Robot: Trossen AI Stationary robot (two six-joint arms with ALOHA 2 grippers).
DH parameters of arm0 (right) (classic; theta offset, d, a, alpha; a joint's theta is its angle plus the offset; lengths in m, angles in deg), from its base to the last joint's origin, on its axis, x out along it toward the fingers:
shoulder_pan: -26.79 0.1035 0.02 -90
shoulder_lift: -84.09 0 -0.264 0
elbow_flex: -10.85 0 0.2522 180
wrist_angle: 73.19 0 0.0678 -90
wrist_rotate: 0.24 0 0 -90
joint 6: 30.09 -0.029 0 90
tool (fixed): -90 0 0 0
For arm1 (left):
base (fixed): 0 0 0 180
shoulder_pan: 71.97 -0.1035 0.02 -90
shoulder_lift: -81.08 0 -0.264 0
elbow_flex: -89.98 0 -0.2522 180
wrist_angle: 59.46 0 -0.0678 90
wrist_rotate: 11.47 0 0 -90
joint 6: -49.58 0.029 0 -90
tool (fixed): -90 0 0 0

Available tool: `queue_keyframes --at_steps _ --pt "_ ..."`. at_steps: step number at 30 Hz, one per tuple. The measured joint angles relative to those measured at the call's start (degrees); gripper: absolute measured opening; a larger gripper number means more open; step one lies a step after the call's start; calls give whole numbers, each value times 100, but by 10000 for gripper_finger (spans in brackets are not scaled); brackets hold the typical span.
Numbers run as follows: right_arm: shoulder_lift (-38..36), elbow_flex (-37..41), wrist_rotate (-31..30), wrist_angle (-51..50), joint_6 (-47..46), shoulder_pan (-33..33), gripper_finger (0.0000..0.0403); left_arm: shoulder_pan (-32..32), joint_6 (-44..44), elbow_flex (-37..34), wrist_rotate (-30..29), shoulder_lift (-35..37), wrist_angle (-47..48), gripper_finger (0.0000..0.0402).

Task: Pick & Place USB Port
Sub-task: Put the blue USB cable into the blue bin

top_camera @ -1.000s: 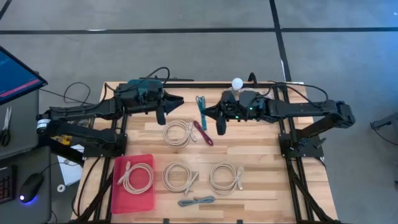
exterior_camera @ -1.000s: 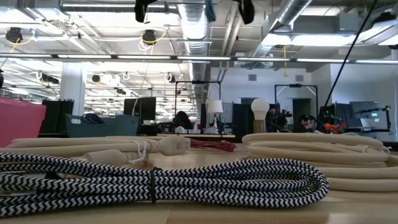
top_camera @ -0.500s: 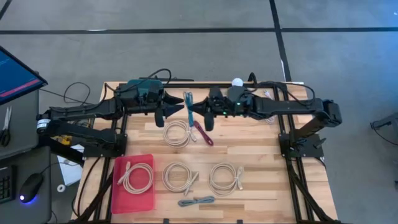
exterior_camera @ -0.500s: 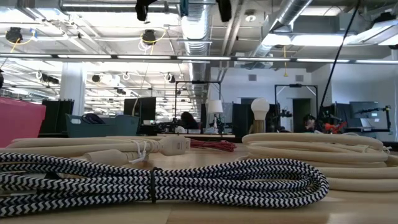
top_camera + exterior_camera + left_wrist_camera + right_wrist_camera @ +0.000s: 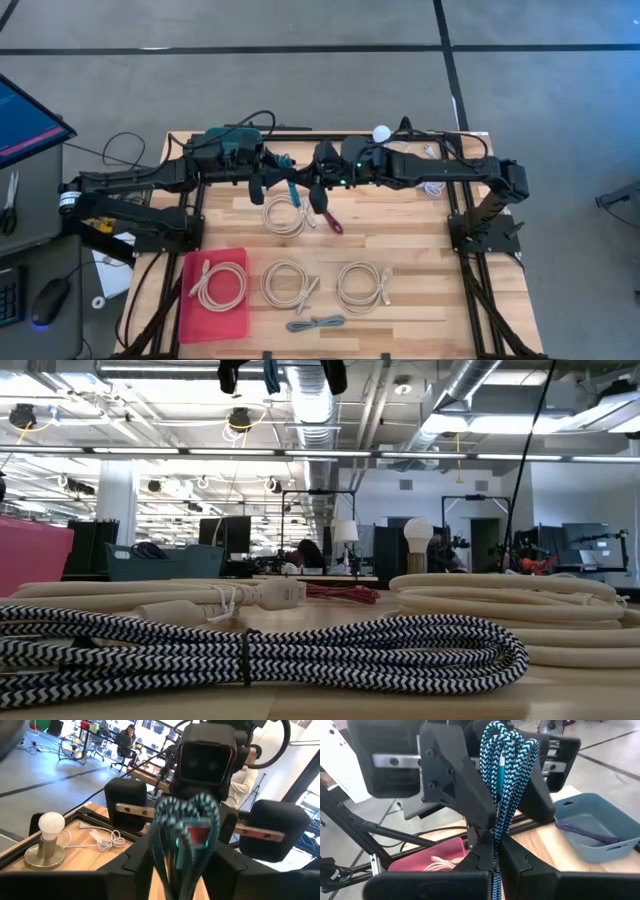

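Evidently a handover is in hand: the teal braided cable (image 5: 501,775) is clamped in the right gripper (image 5: 306,186), raised between the spread fingers of the left gripper (image 5: 268,178), whose closing is called for next.

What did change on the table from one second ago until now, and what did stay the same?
The right gripper, shut on the teal braided cable, travelled across the back of the table toward the left gripper, until the cable now hangs between the two, the left fingers open around it. The left arm stayed put. The cream coils, the red cable, the pink tray and the striped cable did not move.
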Motion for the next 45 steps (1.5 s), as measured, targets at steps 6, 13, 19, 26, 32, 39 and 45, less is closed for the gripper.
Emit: queue_keyframes --at_steps 6,13,19,26,32,39,45 --pt "-7 -13 -9 -31 0 -4 0 0 126 0 11 0 26 73" --pt "-7 -13 -11 -52 0 -4 0 0 249 0 13 2 49 47" --pt "-30 -11 -7 -120 -38 -36 20 0 251 0 2 2 160 48" --pt "-234 -16 -7 -496 -52 -85 66 -21 357 -2 -25 82 271 47" --pt "-589 -11 -304 -1060 8 -142 66 -265 558 -4 -324 543 891 47" --pt "-1160 -13 -1366 -1649 369 -93 55 -683 827 -4 -1279 1392 2426 47" --pt "-1622 -13 -2058 -2487 436 -20 54 -1184 1071 -4 -2079 2062 3158 47"
